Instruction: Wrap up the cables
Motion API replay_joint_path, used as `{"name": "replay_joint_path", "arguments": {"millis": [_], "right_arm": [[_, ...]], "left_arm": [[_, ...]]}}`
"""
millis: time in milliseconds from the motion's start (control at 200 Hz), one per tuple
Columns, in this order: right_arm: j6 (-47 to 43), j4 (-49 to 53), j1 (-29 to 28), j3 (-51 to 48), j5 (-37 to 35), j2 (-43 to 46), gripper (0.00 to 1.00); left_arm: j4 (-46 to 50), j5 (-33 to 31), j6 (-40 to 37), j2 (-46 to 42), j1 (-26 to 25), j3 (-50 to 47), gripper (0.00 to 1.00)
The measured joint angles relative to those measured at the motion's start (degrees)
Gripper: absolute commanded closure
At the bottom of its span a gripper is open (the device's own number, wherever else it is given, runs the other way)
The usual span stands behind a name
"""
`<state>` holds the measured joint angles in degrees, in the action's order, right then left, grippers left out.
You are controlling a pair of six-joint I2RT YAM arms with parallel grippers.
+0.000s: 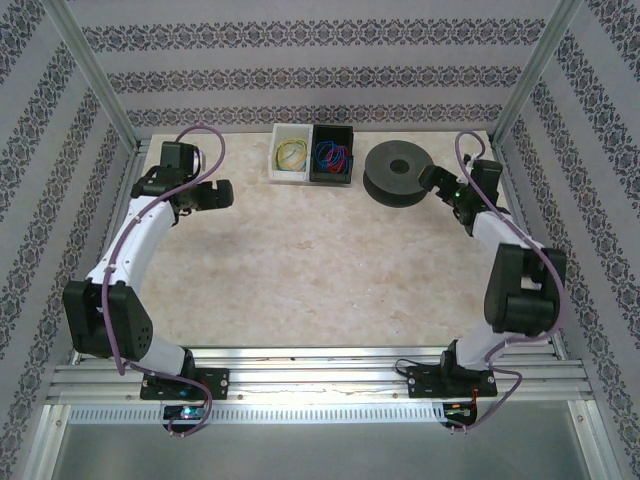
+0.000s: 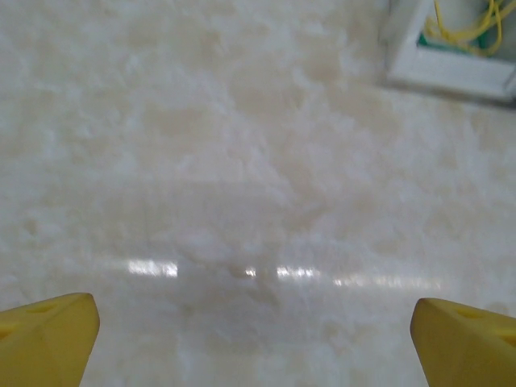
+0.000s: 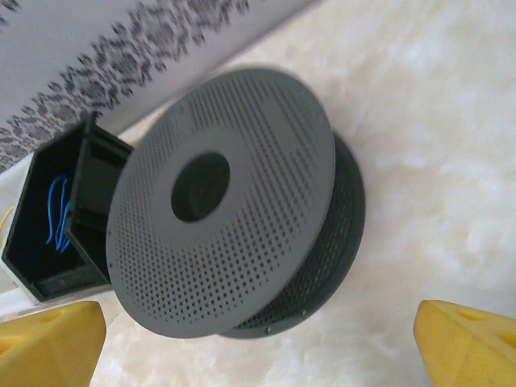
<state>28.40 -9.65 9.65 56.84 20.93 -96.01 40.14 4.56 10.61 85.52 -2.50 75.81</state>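
Right gripper (image 3: 258,347) spread wide, empty; black spool (image 3: 222,201) just ahead. Left gripper (image 2: 258,339) likewise. Blue wire (image 3: 55,211) in black bin (image 3: 89,242), ahead-left beyond spool. Likely step: pre-grasp; next calls for gripping the spool's edge.

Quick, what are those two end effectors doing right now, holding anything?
Left end effector: open, empty.
Right end effector: open, empty, facing the black spool.

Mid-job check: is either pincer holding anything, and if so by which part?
Nothing is held. The left pincer hangs open over the bare marble-patterned tabletop; the right pincer is open, facing the black perforated plastic spool, not gripping it.
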Motion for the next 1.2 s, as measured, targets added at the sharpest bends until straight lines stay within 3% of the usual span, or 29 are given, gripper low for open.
{"name": "replay_joint_path", "arguments": {"millis": [175,315,754,1144,1199], "right_arm": [[6.25,-1.11,-0.02,2.64,3.78,-8.13,0.03],[9.35,-4.07,-0.04,4.7,4.44,-12.15,0.1],[18.49,-11.21,-0.55,12.15,5.75,-22.95,0.51],[24.11,-18.62,-0.48,11.21,6.82,-21.92,1.0],[24.74,-19.8,-0.55,10.75,7.48,-20.52,1.0]], "left_arm": [[4.72,0.63,-0.31,0.31,-1.2,-0.02,0.01],[6.01,0.72,-0.31,1.18,-1.95,-0.02,0.01],[6.03,0.85,-0.26,1.77,-3.48,-0.02,0.01],[6.16,0.83,-0.02,1.77,-3.54,-0.02,0.01],[6.14,0.83,-0.02,1.77,-3.56,-0.02,0.01]]}}
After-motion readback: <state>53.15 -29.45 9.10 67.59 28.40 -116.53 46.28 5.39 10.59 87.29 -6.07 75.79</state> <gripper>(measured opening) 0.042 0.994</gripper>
